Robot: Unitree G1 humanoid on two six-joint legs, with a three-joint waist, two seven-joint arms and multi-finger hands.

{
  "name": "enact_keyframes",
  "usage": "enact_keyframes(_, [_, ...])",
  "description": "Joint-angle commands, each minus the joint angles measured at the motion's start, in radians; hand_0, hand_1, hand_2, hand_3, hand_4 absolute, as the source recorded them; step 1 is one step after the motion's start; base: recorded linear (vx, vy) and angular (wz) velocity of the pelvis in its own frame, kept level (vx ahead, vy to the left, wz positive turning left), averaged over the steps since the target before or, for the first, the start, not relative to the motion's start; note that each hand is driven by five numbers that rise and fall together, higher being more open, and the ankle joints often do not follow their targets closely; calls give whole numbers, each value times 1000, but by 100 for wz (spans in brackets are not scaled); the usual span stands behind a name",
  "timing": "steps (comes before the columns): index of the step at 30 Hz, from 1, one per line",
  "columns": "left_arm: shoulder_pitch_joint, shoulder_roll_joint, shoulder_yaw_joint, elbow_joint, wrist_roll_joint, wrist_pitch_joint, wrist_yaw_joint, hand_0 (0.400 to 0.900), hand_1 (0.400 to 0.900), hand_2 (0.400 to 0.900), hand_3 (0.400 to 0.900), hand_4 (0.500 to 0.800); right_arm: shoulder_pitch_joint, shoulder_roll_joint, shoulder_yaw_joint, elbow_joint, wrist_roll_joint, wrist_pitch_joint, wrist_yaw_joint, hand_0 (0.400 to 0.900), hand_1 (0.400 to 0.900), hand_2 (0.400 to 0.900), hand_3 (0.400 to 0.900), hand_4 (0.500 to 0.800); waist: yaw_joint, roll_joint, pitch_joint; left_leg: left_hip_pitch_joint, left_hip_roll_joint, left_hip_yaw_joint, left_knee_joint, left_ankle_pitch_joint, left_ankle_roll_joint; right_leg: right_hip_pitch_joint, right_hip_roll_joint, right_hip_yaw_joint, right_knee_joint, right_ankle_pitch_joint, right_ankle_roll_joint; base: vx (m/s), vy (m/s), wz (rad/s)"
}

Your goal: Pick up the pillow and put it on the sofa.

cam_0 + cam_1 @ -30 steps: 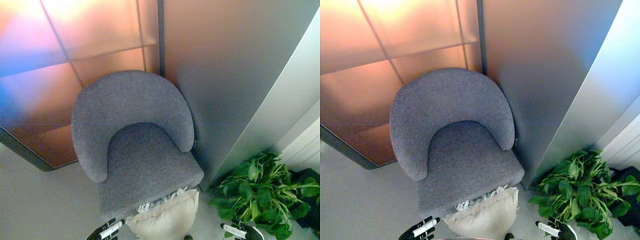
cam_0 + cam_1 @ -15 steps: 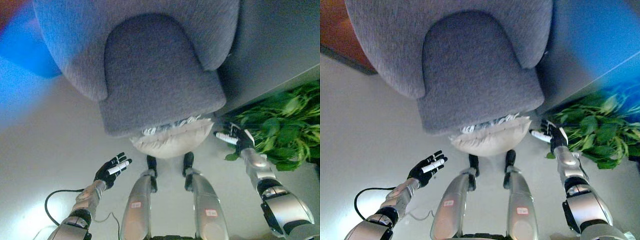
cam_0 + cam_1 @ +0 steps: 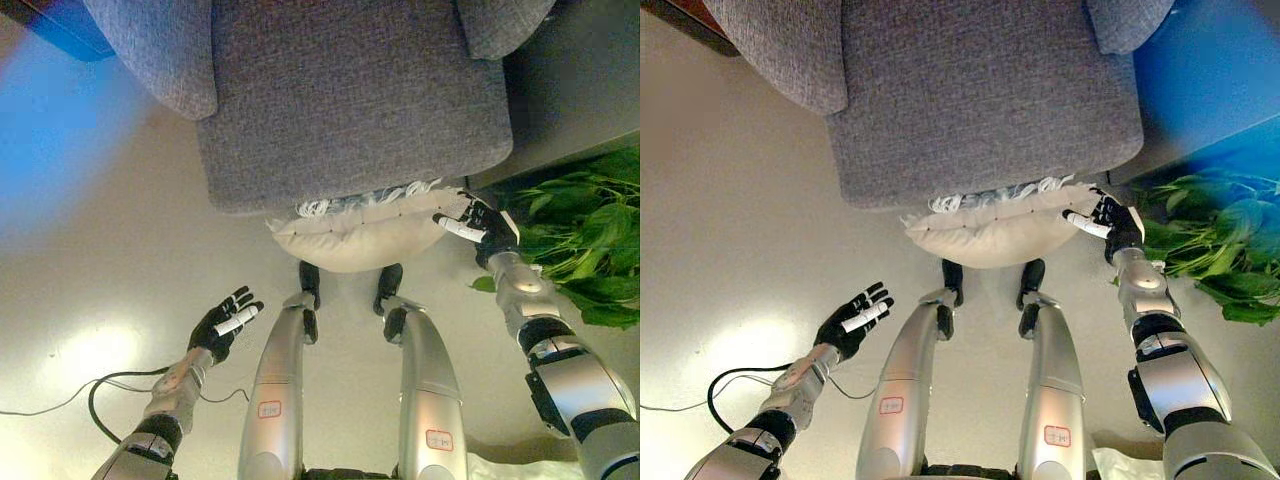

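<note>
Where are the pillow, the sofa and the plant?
pillow [image 3: 365,238], left eye view, middle of its cream face.
sofa [image 3: 350,100], left eye view, grey seat cushion.
plant [image 3: 1210,245], right eye view, green leaves at the right.

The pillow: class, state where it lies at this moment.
The cream pillow lies on the floor against the front edge of the grey sofa, centre of both views, with the right hand at its right end.
</note>
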Motion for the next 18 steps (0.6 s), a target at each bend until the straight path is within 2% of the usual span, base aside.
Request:
enact_keyframes(1, [98,38,-24,-51,-73,-68,6,900,900,900,900,800,-52,-121,15,-45,69,-33,33,900,900,900,900,800,1,79,1,0,-1,10,18,-57,-39,13,0,57,42,-79,75,103,46,9])
enact_keyframes(4, [115,34,-30,-66,-90,-80,-8,900,900,900,900,800,-77,-136,12,-29,85,-28,66,900,900,900,900,800,2,98,1,-2,-5,19,24,-62,-41,3,-2,58,55,-88,72,17,66,6])
enact_keyframes(5, [120,34,-34,-75,-97,-81,-8,900,900,900,900,800,-85,-141,15,-24,93,-28,77,747,747,747,747,708,3,104,1,1,-7,23,22,-62,-40,2,-2,58,56,-89,71,18,62,4])
enact_keyframes(7, [128,31,-38,-83,-101,-83,-12,900,900,900,900,800,-96,-147,15,-19,92,-27,92,586,586,586,586,612,4,113,1,1,-8,27,23,-64,-41,-1,-3,57,61,-93,69,15,54,4])
enact_keyframes(8, [133,30,-42,-88,-104,-83,-14,900,900,900,900,800,-101,-151,15,-17,84,-24,98,400,400,400,400,500,4,117,1,3,-10,28,22,-63,-41,-1,-2,58,60,-94,67,15,51,3])
enact_keyframes(11, [148,26,-48,-95,-112,-87,-24,900,900,900,900,800,-116,-157,23,-13,74,-18,108,400,400,400,400,500,6,128,1,9,-11,34,16,-61,-43,0,-1,56,60,-97,65,-14,60,-1])
enact_keyframes(12, [149,25,-47,-98,-117,-89,-26,900,900,900,900,800,-124,-162,24,-13,78,-16,114,400,400,400,400,500,8,133,1,-2,-7,43,-3,-24,-35,-12,1,45,42,-63,54,25,62,-3])
enact_keyframes(13, [158,21,-51,-97,-120,-93,-26,900,900,900,900,800,-120,-163,27,-10,79,-13,118,400,400,400,400,500,5,132,1,18,-11,37,13,-62,-44,6,2,56,61,-103,64,22,49,-3])
enact_keyframes(15, [169,18,-50,-97,-122,-99,-36,900,900,900,900,800,-120,-170,25,-5,79,-12,127,400,400,400,400,500,5,134,1,26,-12,40,9,-63,-44,15,5,54,56,-108,61,22,38,-3])
enact_keyframes(16, [167,15,-50,-98,-126,-105,-35,900,900,900,900,800,-126,-173,25,-3,77,-13,128,400,400,400,400,500,7,137,1,15,-9,49,-13,-24,-35,3,9,42,32,-69,50,-72,42,-3])
enact_keyframes(18, [173,14,-50,-103,-127,-108,-39,900,900,900,900,800,-125,-178,21,1,78,-15,132,400,400,400,400,500,7,140,1,24,-11,51,-17,-25,-35,11,12,41,28,-71,49,-38,19,-1])
